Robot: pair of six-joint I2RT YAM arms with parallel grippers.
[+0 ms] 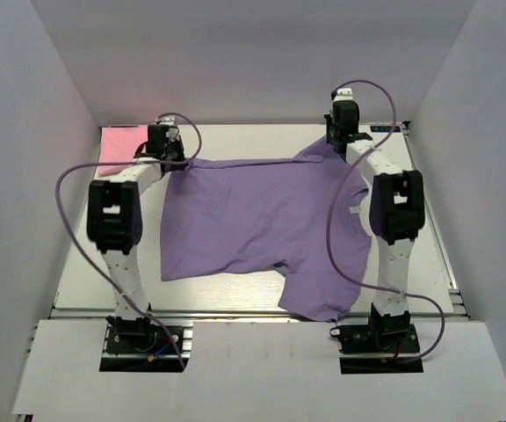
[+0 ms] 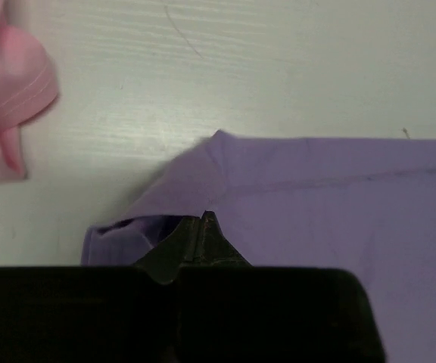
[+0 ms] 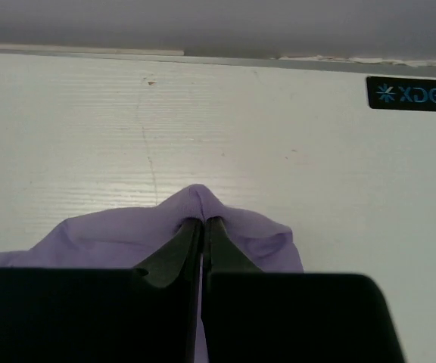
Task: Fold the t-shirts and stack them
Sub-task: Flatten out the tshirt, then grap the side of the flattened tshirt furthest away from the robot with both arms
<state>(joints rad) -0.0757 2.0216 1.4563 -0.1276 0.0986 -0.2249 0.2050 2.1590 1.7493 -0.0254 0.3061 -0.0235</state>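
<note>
The lavender-purple t-shirt (image 1: 262, 229) lies spread across the middle of the table, its small white neck label (image 1: 354, 210) at the right. My left gripper (image 1: 167, 151) is shut on its far left corner (image 2: 195, 174). My right gripper (image 1: 339, 132) is shut on its far right corner, a pinched ridge of cloth (image 3: 195, 208). The edge between them sags, then bends up to my right gripper. A sleeve (image 1: 319, 294) hangs toward the near edge. The pink t-shirt (image 1: 119, 149) lies folded at the far left corner, also in the left wrist view (image 2: 10, 91).
White walls enclose the table on three sides, the back wall (image 3: 218, 23) close beyond my right gripper. A black XDOF label (image 3: 413, 94) sits at the far right. Purple cables (image 1: 68, 198) loop beside each arm. The metal table rim (image 1: 235, 312) runs along the front.
</note>
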